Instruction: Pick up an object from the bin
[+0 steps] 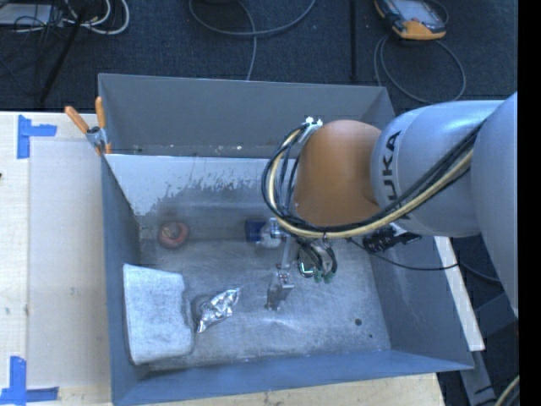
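Observation:
My gripper [275, 299] hangs low over the middle of the bin floor, its fingers drawn together into one narrow tip with nothing between them. A crumpled piece of silver foil [215, 306] lies just to its left, a short gap away. Behind the gripper, at its mount, sits a small blue thing [255, 229], partly hidden by the wrist.
A white folded cloth-like pad [155, 313] lies in the front left corner beside the foil. A small round brown thing [173, 233] sits at the back left. The arm's orange cover and cables hang over the bin's right half.

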Motion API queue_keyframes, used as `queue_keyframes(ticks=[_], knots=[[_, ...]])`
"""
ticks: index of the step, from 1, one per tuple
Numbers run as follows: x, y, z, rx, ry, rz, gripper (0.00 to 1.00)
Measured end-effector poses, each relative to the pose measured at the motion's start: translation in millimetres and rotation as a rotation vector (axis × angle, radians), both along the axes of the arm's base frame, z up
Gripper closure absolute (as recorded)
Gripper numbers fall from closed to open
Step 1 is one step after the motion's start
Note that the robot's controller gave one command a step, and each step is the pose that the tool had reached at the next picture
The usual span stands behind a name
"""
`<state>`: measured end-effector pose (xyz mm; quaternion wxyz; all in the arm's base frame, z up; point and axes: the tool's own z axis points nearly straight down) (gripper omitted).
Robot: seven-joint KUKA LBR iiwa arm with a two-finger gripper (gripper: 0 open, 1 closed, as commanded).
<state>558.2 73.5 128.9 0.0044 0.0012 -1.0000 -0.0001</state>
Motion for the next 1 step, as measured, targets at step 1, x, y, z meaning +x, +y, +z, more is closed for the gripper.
queue_keyframes(ticks=[1], knots=[[-39.7, 68.5, -58.6, 0.001, -0.010, 0.132, 0.00]])
